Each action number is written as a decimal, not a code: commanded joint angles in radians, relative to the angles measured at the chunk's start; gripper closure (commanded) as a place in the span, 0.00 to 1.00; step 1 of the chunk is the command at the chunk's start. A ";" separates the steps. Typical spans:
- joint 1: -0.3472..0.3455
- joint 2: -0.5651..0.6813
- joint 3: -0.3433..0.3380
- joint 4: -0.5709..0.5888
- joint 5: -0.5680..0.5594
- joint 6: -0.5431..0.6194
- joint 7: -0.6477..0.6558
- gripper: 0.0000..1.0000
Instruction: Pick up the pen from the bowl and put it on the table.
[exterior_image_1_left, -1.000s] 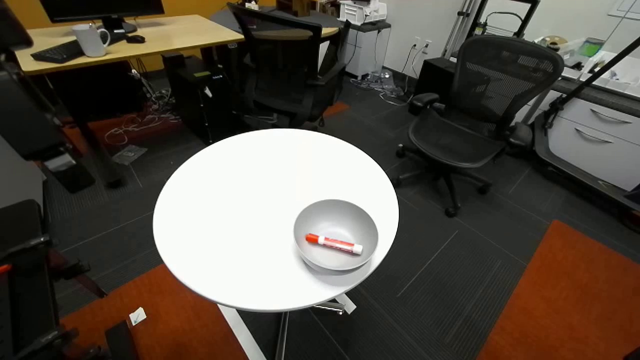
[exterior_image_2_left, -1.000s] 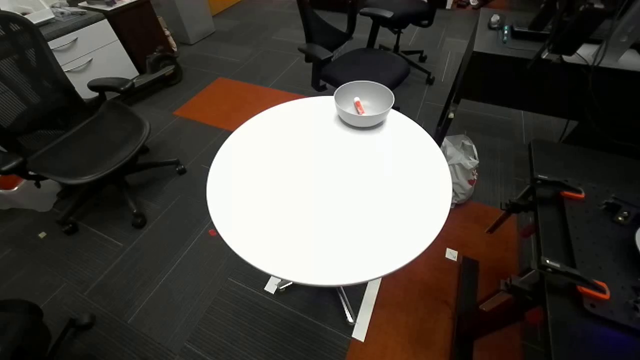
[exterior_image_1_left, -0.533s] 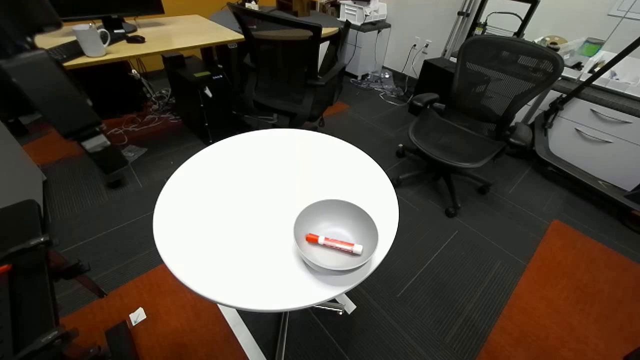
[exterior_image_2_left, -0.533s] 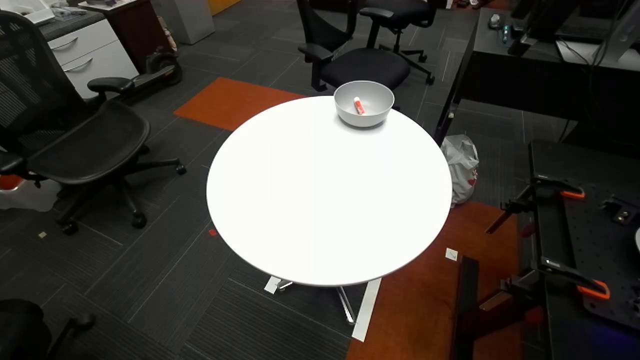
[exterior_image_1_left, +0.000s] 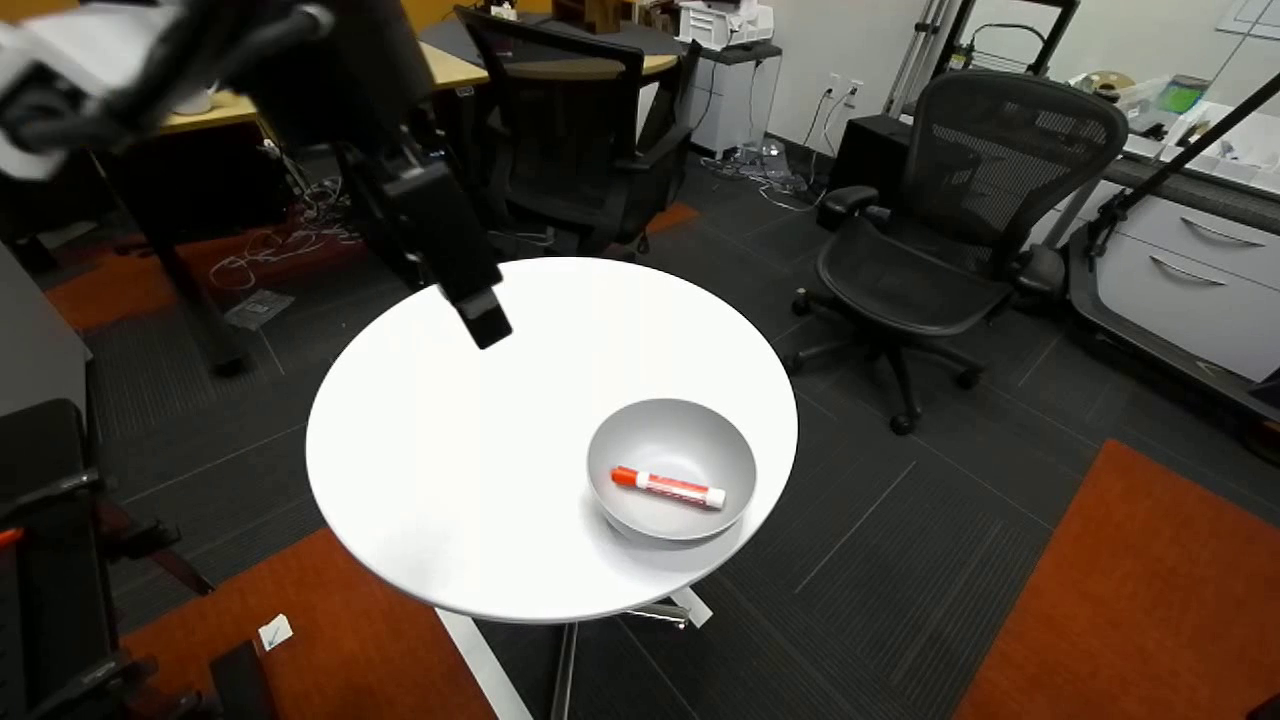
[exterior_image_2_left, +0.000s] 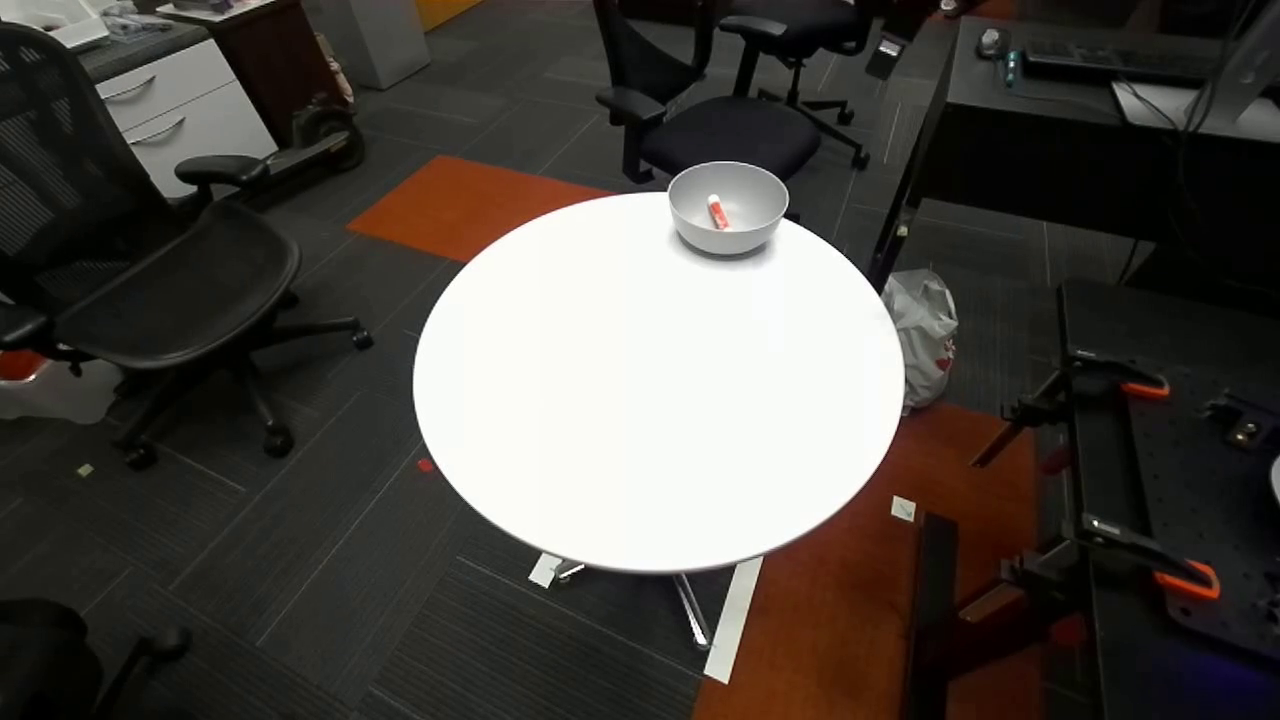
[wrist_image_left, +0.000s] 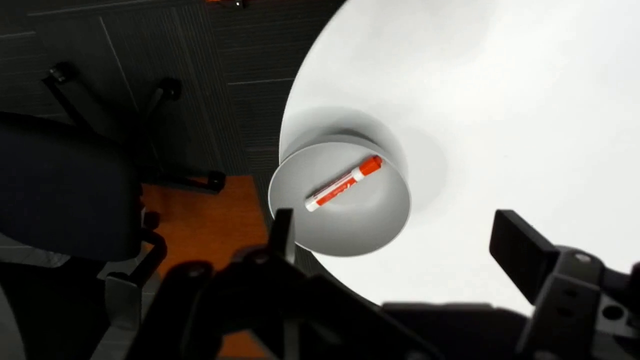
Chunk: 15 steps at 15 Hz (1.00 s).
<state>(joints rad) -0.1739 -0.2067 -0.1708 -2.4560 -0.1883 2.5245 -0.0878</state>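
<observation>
The pen (exterior_image_1_left: 668, 487), a red and white marker, lies inside the grey bowl (exterior_image_1_left: 690, 430). The bowl stands near the edge of the round white table (exterior_image_1_left: 470, 450). The pen (exterior_image_2_left: 718, 212), bowl (exterior_image_2_left: 730, 241) and table (exterior_image_2_left: 650, 400) also show in the other exterior picture. My gripper (exterior_image_1_left: 482, 318) hangs above the table's far left part, apart from the bowl; its tip also shows at the top (exterior_image_2_left: 887, 55). In the wrist view my gripper (wrist_image_left: 395, 232) is wide open and empty. There the pen (wrist_image_left: 344, 183) lies slanted in the bowl (wrist_image_left: 350, 232), beyond the fingertips.
A black mesh chair (exterior_image_1_left: 960, 200) stands beside the table, and another black chair (exterior_image_1_left: 580, 130) stands behind it. A wooden desk (exterior_image_1_left: 445, 68) is at the back left. A dark bench with orange-handled clamps (exterior_image_2_left: 1185, 580) stands near the table.
The arm has swung in from the left in an exterior view, bringing the gripper over the table's edge. The pen, bowl and table have not moved.
</observation>
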 joint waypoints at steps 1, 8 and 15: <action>0.007 0.225 -0.017 0.174 0.132 0.070 0.032 0.00; -0.021 0.544 -0.003 0.442 0.311 0.086 0.104 0.00; -0.049 0.756 0.001 0.609 0.349 0.053 0.218 0.00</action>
<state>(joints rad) -0.2080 0.4742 -0.1814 -1.9279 0.1369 2.6170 0.0900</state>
